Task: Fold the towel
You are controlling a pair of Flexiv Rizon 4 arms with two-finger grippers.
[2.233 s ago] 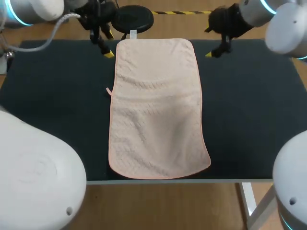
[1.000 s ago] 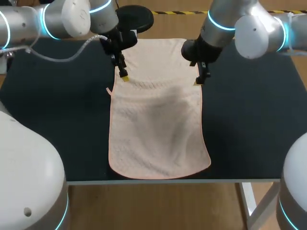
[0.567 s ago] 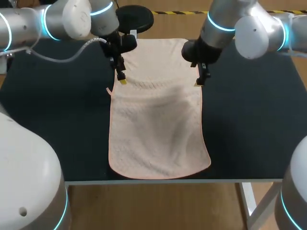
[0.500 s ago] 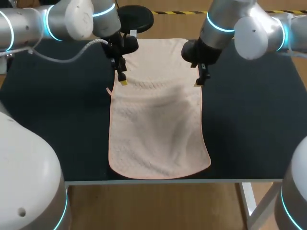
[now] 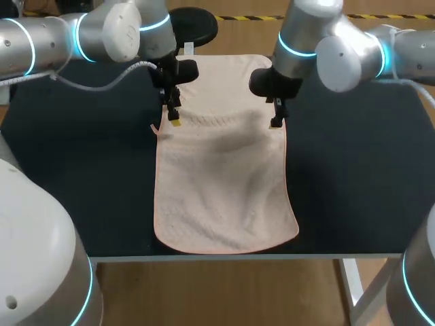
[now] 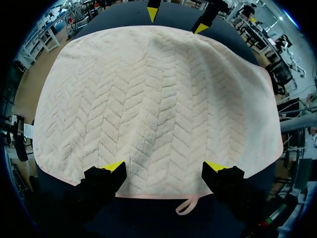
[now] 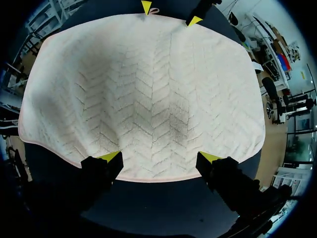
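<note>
Whether the yellow tips touch the cloth cannot be told, and the arms hide part of the far end. The pale pink towel (image 5: 224,176) lies lengthwise down the middle of the dark table (image 5: 353,170), herringbone-woven and slightly rumpled, with a small loop (image 6: 185,206) at its left edge. The left gripper (image 6: 163,166) and right gripper (image 7: 161,157) stand spread over opposite long edges — pinching nothing.

left gripper (image 5: 174,120) down onto towel (image 5: 224,190) edge, right gripper (image 5: 275,123) likewise (from far corners)

Bright, even light from overhead leaves soft grey shadows on the towel (image 5: 224,183).
</note>
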